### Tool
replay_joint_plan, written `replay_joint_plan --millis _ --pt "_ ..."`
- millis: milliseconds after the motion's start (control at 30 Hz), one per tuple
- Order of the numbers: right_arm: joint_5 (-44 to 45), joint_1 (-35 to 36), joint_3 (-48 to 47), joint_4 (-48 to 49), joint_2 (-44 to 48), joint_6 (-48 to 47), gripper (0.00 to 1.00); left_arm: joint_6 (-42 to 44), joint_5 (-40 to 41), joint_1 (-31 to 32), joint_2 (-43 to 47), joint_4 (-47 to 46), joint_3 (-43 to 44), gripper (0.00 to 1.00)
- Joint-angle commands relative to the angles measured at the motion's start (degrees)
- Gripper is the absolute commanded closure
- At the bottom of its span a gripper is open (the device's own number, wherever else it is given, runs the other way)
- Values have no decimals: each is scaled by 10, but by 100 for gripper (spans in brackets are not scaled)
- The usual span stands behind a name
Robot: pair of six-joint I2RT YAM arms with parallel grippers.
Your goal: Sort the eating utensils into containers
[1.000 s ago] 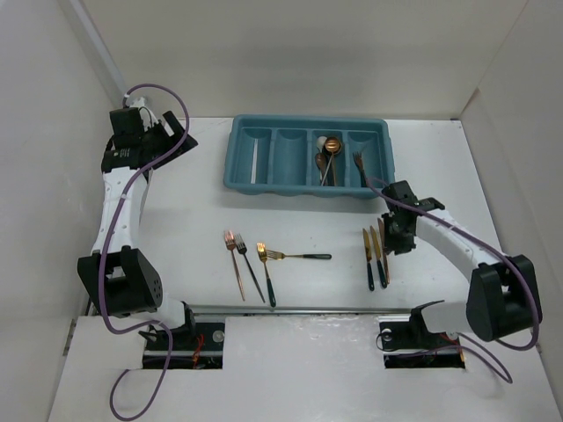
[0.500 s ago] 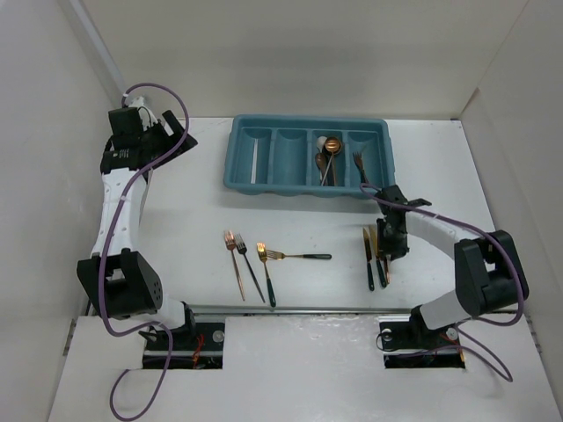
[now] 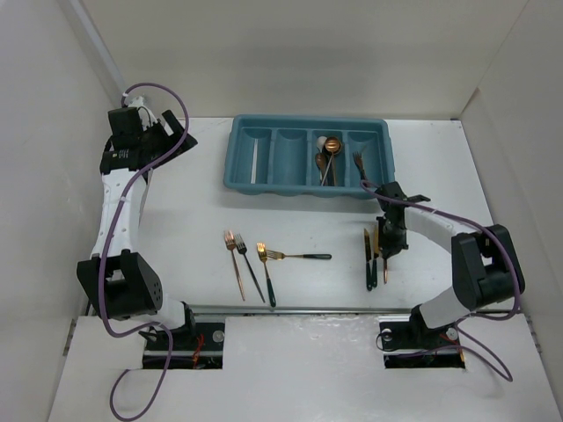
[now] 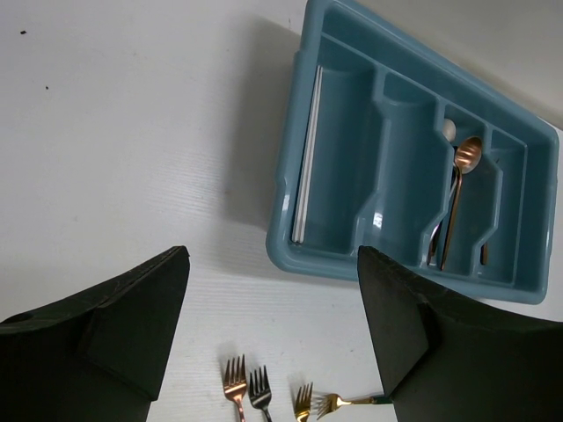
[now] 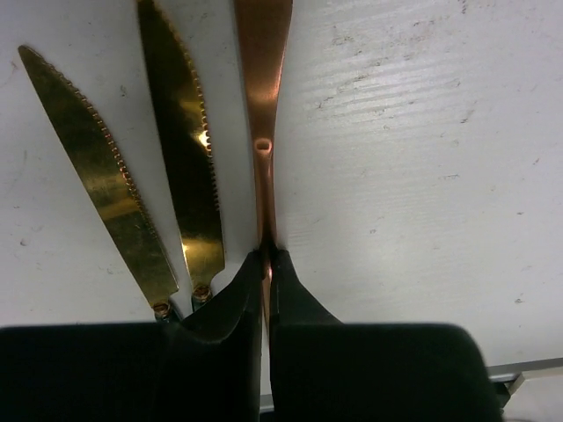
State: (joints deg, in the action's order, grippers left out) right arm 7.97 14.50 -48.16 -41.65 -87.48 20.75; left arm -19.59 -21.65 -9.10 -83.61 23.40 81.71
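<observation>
The right end effector (image 5: 266,257) is pinched shut on a copper utensil (image 5: 262,105) lying on the tabletop (image 5: 413,176), just beside two gold knives (image 5: 189,176). The left end effector (image 4: 273,299) stands wide and empty, near the teal tray (image 4: 369,264), where spoons (image 4: 468,154) lie in the third compartment.

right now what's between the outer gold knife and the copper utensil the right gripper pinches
The second gold knife lies there, beside the copper utensil; the right wrist view shows it.
</observation>
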Motion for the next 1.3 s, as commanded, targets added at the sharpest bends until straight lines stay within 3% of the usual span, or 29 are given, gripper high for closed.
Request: replay_joint_plan --millis 0,200,400,500,633,700,933,1067,1267 --pt "6 -9 3 34 -11 2 100 6 -6 0 28 -9 10 25" --pt "25 -9 8 18 24 2 100 6 -6 0 28 -9 10 25" --pt "111 20 -51 -74 177 67 100 6 -1 0 28 -9 15 25" --pt "160 39 -115 -120 225 87 100 6 -1 0 23 -9 15 25" --pt "207 91 -252 -129 210 83 100 6 -1 0 18 -9 15 25" --pt "207 115 -299 -75 182 64 100 6 -1 0 18 -9 15 25" --pt "136 197 -527 133 -58 -24 100 6 15 0 29 -9 20 25" --pt "104 217 -659 181 -243 -31 100 12 27 0 42 -9 8 25" --pt "127 228 -722 238 -369 -31 100 18 27 -6 48 -9 3 24"
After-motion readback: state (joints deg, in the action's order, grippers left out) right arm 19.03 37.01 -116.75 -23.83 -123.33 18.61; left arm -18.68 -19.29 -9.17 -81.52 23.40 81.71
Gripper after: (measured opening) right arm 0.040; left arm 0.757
